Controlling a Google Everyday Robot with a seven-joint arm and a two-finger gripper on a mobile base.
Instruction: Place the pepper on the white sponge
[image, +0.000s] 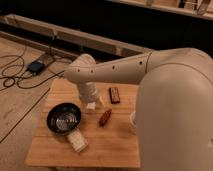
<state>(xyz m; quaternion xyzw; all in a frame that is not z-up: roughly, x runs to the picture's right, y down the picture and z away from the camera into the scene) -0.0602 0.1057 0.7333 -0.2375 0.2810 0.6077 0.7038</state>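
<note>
Wooden table (112, 146), light-toned slab, standing on a pale floor.

- Item 1: pepper (105, 117), small, reddish-brown, elongated. It lies flat on the table near the middle, right of the black bowl and on the near side of the dark bar. It is well apart from the white sponge.
- Item 2: white sponge (77, 141), small pale block. It lies on the table just beside the bowl's near-right rim; whether they touch cannot be told. Nothing rests on it.
- Item 3: black bowl (63, 118), round, with a shiny inside, on the left half of the table.
- Item 4: dark bar (114, 94), flat and rectangular, toward the far edge.
- Item 5: white cup (132, 121), at the right, mostly hidden by the arm.
- Item 6: gripper (92, 105), at the end of the white arm. It points down over the table between bowl and bar, just far-left of the pepper. It is partly open.
- Item 7: cables (15, 75), dark loops on the floor at far left.
</note>
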